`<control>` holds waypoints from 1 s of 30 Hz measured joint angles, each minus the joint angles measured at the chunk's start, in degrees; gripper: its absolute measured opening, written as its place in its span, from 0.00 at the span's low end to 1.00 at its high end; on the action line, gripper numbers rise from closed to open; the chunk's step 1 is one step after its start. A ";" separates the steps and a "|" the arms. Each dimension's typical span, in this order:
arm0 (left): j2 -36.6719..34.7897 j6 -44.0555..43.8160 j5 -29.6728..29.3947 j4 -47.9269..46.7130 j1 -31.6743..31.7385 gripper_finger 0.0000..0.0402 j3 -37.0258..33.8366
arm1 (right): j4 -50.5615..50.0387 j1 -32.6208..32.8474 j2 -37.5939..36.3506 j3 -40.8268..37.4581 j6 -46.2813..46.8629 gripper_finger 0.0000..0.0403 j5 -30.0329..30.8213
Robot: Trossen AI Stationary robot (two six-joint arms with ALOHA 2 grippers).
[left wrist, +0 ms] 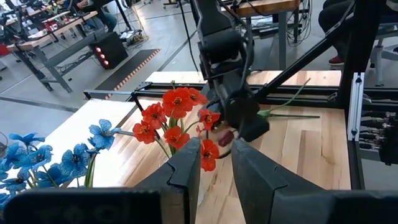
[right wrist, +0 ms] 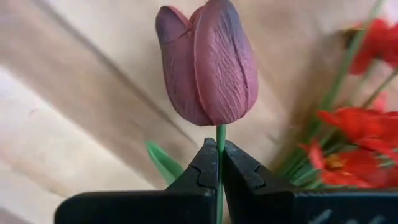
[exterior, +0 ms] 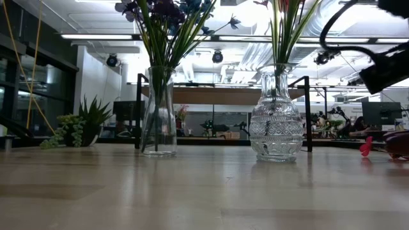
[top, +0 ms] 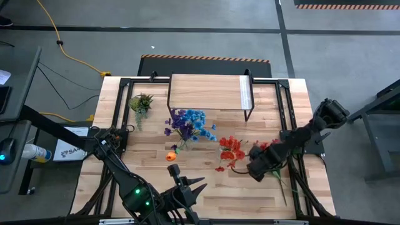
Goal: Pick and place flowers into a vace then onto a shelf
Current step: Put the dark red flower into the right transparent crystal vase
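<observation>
R gripper (right wrist: 219,163) pinched shut on maroon tulip (right wrist: 208,65) stem, bloom just past fingertips. Red-flower vase (top: 232,150) sits at gripper's 9 o'clock, near. L gripper (left wrist: 214,163) narrow, empty, farther.

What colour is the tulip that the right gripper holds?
Dark maroon. The tulip shows best in the right wrist view, stem pinched in the right gripper.

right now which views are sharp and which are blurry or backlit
Right wrist view: the maroon tulip is crisp in the right end effector, while the table and red flowers behind are soft. Low view: bright ceiling lights backlight the two glass vases, and the near tabletop is blurred. High view: evenly lit, no strong glare.
</observation>
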 joint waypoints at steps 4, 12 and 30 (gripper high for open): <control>0.00 0.02 -0.39 -0.43 0.00 0.31 0.00 | 3.72 1.70 -0.02 0.00 -1.25 0.00 -0.16; 0.00 0.02 -1.16 -0.43 0.00 0.31 0.00 | 9.25 3.46 -0.04 0.00 -7.89 0.00 -1.48; 0.00 0.02 -1.23 -0.82 0.00 0.31 0.00 | 34.70 3.48 -0.04 8.52 -31.22 0.00 -5.03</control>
